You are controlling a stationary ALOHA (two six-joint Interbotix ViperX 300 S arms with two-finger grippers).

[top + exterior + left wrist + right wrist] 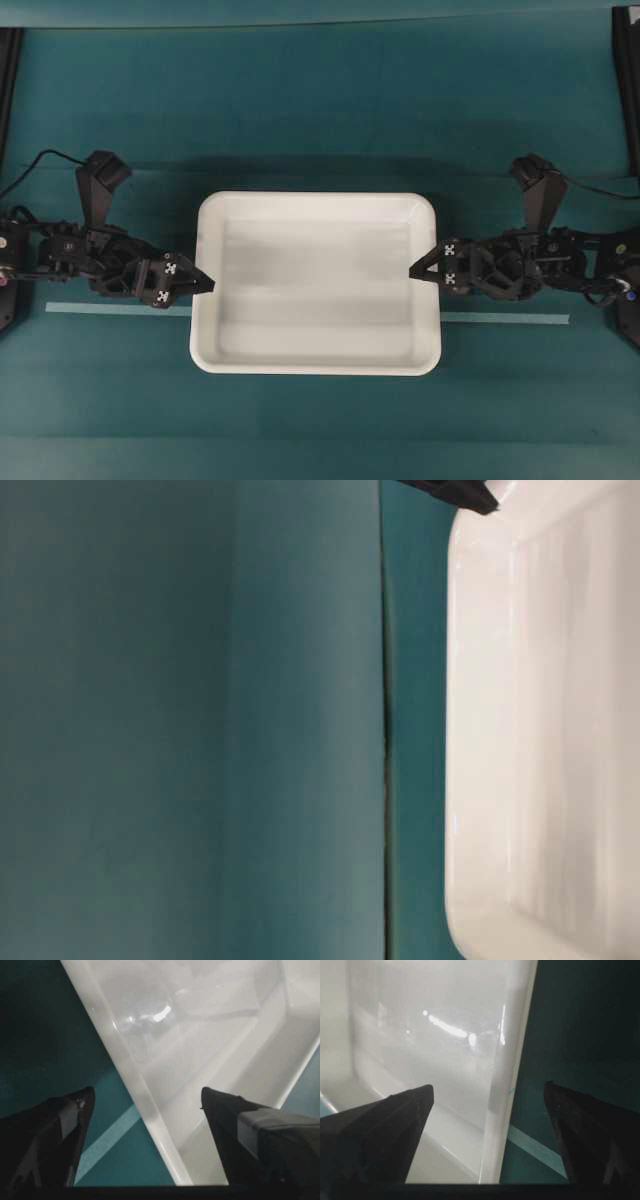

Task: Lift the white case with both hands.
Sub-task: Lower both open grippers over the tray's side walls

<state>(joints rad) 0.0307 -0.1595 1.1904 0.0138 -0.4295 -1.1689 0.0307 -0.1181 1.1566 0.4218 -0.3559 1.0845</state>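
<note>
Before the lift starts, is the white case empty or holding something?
Empty: the overhead view shows the white case with only its bare glossy bottom inside.

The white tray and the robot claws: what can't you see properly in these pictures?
- Table-level view: most of the white case is cut off by the edges; only a black tip shows at the top.
- Left wrist view: the left gripper straddles the rim, but contact is unclear.
- Right wrist view: same for the right gripper.
- Overhead view: the case's underside is hidden.
</note>
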